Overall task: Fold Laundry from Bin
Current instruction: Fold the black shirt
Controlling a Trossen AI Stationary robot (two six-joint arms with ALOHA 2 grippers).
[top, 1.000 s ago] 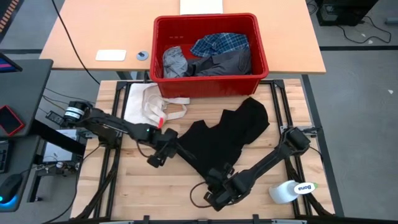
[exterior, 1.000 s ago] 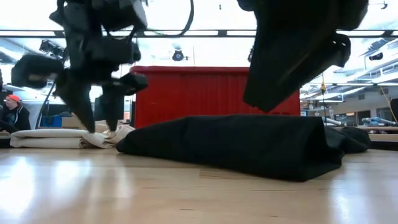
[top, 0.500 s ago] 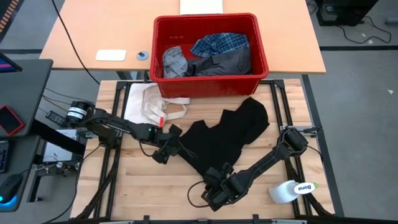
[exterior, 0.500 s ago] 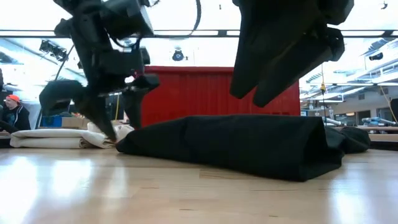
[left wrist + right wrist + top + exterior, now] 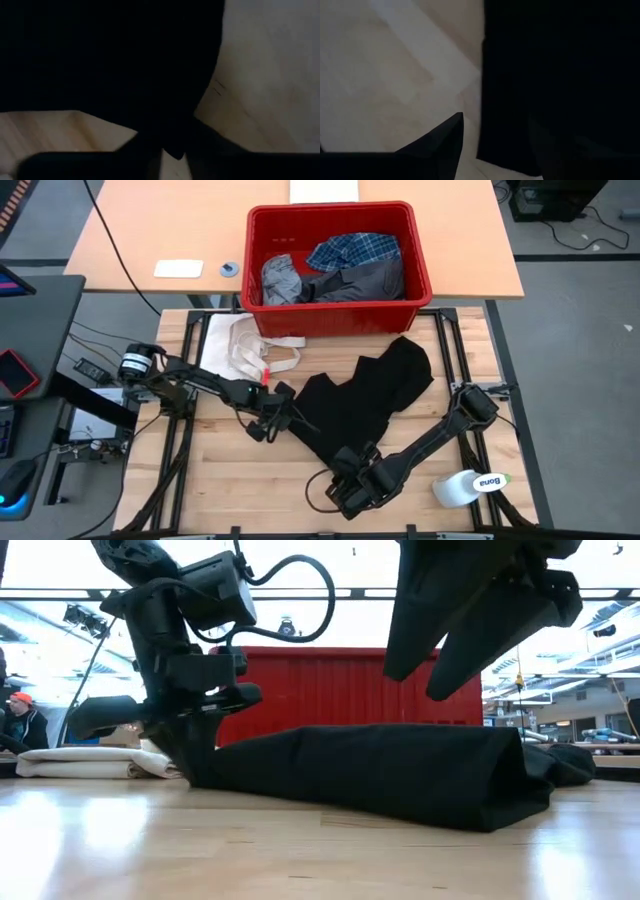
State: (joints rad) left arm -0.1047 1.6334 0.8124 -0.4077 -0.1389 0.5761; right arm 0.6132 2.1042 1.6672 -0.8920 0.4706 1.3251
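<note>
The large black garment point(image 5: 370, 395) lies spread and rumpled on the wooden table, in front of the red bin point(image 5: 340, 320). The bin holds a plaid shirt point(image 5: 355, 248), a light grey piece point(image 5: 280, 280) and a dark grey piece point(image 5: 365, 280). My left gripper point(image 5: 272, 418) is down at the garment's left end point(image 5: 215, 772) and shut on it. My right gripper point(image 5: 425, 680) hovers open above the garment's near edge point(image 5: 485, 100), one finger over bare wood and one over cloth, touching nothing. My left gripper pinches the black garment's left edge point(image 5: 167, 132) between its two fingers. The fingers come steeply from above, slanting from the table's left. Whether they hold one layer or several is not visible. The garment lies on the table, slack.
A cream-white cloth with strap loops point(image 5: 245, 345) lies left of the black garment, close behind my left gripper. A white roll point(image 5: 465, 485) lies at the near right corner. Bare wood point(image 5: 230, 480) stretches along the near left.
My left gripper has sunk to the table and gone right, toward the black garment's left end, and shut on that end. My right gripper has stayed above the near edge and spread its fingers wider. The garment lies as before.
</note>
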